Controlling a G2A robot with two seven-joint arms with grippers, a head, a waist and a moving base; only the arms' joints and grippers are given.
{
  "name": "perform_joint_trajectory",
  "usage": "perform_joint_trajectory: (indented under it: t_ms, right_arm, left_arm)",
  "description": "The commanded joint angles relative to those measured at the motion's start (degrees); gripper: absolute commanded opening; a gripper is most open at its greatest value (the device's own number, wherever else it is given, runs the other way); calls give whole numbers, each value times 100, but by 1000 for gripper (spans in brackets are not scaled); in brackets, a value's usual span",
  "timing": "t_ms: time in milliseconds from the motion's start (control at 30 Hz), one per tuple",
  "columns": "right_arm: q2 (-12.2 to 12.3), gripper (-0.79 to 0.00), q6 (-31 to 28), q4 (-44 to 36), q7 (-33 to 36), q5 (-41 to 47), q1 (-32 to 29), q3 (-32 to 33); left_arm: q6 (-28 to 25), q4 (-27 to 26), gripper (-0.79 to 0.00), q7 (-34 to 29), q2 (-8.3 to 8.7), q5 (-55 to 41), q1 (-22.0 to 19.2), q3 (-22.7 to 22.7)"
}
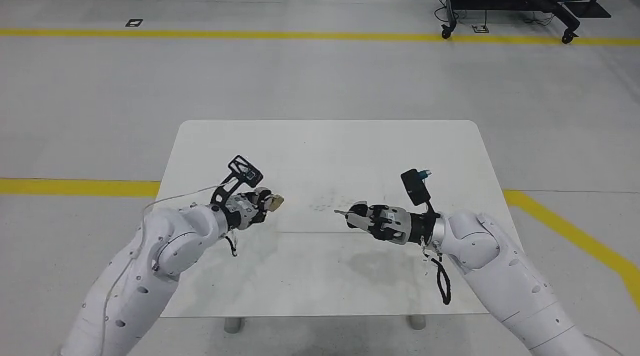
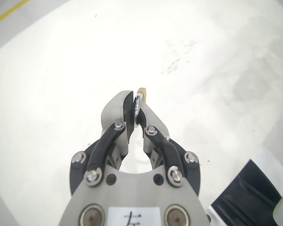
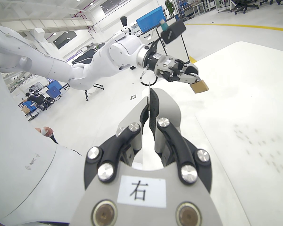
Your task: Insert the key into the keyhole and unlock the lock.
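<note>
The left hand [image 3: 192, 75] grips the lock [image 3: 199, 86] by its shackle, the brass body hanging just beyond its fingertips. The right hand [image 3: 151, 95] pinches the key [image 3: 150, 86], well apart from the lock. This looks like the approach step: next, the key tip needs aligning with the keyhole.

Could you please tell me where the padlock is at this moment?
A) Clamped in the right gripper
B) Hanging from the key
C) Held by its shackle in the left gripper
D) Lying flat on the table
C: the left gripper is shut on the shackle and the brass padlock hangs below it, while the right gripper holds the key, apart from the lock.
</note>
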Motion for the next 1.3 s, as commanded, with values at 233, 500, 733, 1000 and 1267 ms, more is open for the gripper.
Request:
perform_joint_trajectory:
  t_ms: [233,500,733,1000,1267]
  right_arm:
    - [0,-785,0,0,0,0,0,0]
    - [-133,-785,0,349,-279,832,317,-478]
    - [-375,-785,0,900,-584,1446,854,-1066]
    - [-407,-785,0,992,-623,1543,911,-1121]
    - [-460,-785,84,890,-621,1858,895,-1262]
  left_arm:
    - [-137,-22,-785,91,2,-102,64,-5]
    - [-1377,2056,-785,517,-256,-3639,-684,397]
    - [-1635,3372,-785,-416,-562,-5728,-1725,1085]
    - [-1635,3372,-785,-416,-562,-5728,-1725,1085]
    - [1079,3656,-785,-1598,-701,-7203,-2078,1286]
